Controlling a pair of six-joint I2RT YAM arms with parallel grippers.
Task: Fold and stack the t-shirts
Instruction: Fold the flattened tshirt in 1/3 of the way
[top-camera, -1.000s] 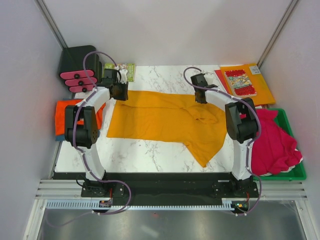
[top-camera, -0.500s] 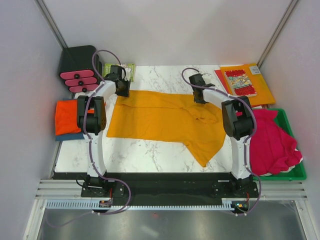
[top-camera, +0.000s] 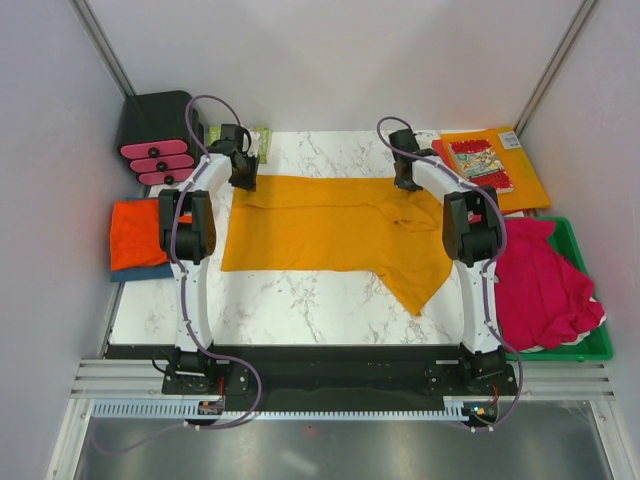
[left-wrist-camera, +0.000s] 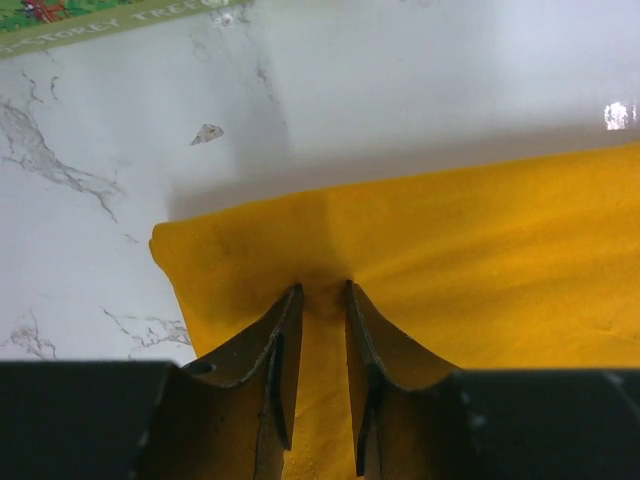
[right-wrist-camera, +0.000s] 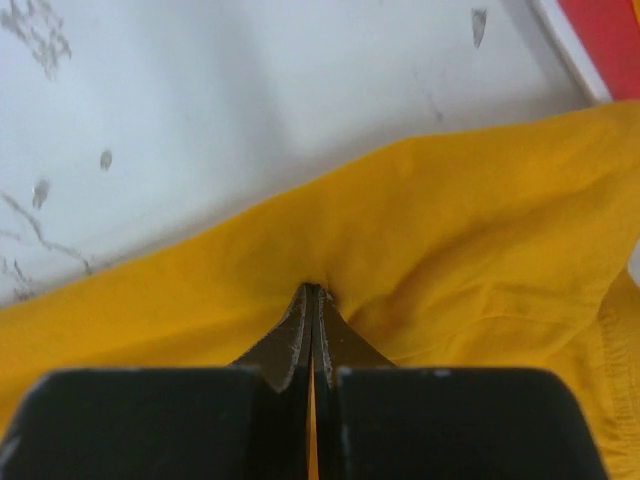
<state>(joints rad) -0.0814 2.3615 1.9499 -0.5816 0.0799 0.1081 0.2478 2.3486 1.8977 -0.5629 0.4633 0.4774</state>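
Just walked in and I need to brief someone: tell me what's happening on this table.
Both arms are working the mustard t-shirt, which lies spread on the marble table. The left gripper is part open on the cloth near its far edge and the right gripper pinches it near that edge, one toward each end. A red-orange t-shirt sits folded at the left; crimson-pink t-shirts wait heaped in the green bin.

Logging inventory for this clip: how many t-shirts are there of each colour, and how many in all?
mustard t-shirt: 1
red-orange t-shirt: 1
blue t-shirt: 1
crimson-pink heap: at least 1, pieces not separable
Total: at least 4
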